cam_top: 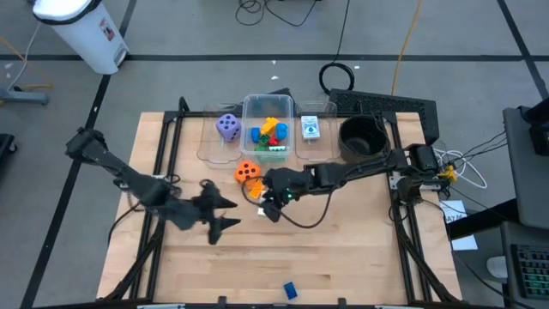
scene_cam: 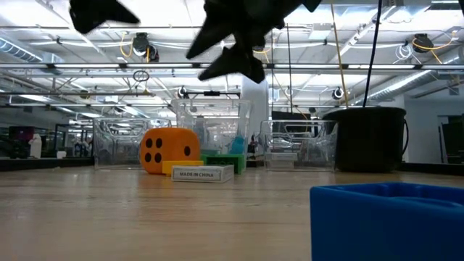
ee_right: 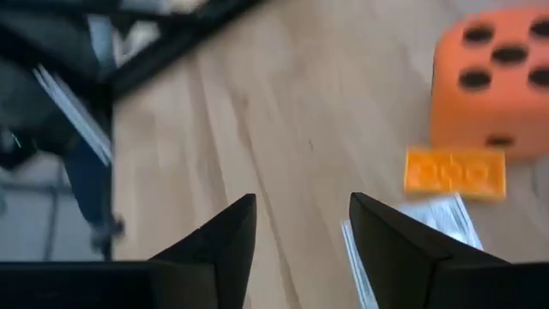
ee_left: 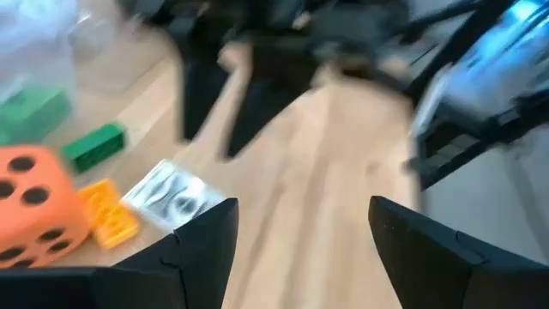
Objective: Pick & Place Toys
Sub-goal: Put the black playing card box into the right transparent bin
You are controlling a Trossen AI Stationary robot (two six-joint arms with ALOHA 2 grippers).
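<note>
Right gripper [cam_top: 268,209] at frame centre, above desk [cam_top: 343,257], jaws parted, empty, just below orange die [cam_top: 248,172]. Card [ee_right: 429,219] and orange block [ee_right: 455,170] beside die. Left gripper [cam_top: 225,213] left of centre, jaws wide, empty. Tub [cam_top: 269,127] upper centre holds blocks [cam_top: 269,136]; purple die [cam_top: 227,127] at its left. Blue block [cam_top: 290,291] at bottom edge.

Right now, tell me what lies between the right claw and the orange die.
A yellow block and a white card, shown in the right wrist view.
</note>
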